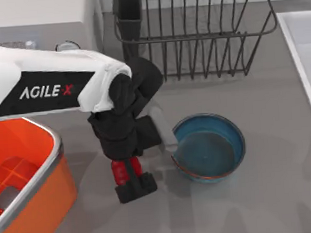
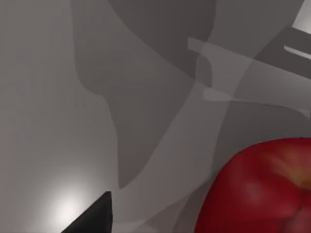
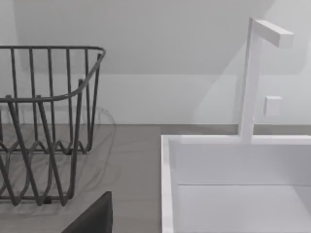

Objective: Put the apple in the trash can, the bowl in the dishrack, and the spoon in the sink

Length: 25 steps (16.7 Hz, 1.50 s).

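Hovering low over the grey table (image 1: 274, 140), the left gripper (image 1: 129, 177) is at the apple (image 1: 126, 171) with its black fingers open, not yet gripping the red fruit; from the left wrist camera that same apple (image 2: 257, 189) bulges glossy and red right by a dark fingertip (image 2: 92, 216). Just beside the gripper, on its right, sits the bowl (image 1: 209, 147), blue, upright, nothing inside that I can make out. Off to the gripper's left, the trash can (image 1: 43, 188) stands with its silver rim and ribbed orange floor showing, no fruit in it. Beyond the gripper, toward the back wall, the dishrack (image 1: 192, 34) holds no dishes, its black utensil cup (image 1: 129, 14) at the left end. Far to the right lies the sink (image 1: 303, 58), its basin bare in the right wrist view (image 3: 233, 194), a white faucet (image 3: 252, 77) standing over it. The right gripper's state I cannot tell.
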### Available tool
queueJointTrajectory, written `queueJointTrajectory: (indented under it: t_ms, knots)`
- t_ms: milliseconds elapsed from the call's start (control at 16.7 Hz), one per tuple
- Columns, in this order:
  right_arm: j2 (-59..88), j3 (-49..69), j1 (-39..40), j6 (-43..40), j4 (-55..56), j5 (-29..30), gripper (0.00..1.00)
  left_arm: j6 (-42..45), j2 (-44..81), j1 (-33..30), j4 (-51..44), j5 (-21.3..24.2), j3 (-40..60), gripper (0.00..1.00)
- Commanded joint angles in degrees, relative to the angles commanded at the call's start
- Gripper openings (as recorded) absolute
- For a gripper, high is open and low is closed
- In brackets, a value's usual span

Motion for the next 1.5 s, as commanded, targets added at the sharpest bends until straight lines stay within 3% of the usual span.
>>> queueJointTrajectory:
  t_ms: [300, 1080, 1500]
  knots:
    - [0.0, 0.0, 0.0, 0.0, 0.0, 0.0, 1.00, 0.1, 0.9, 0.0, 1.4, 0.0, -0.9, 1.00]
    - [0.0, 0.0, 0.0, 0.0, 0.0, 0.0, 1.00, 0.1, 0.9, 0.0, 1.4, 0.0, -0.9, 0.02]
    - [0.0, 0.0, 0.0, 0.0, 0.0, 0.0, 1.00, 0.1, 0.9, 0.0, 1.4, 0.0, -0.9, 0.00]
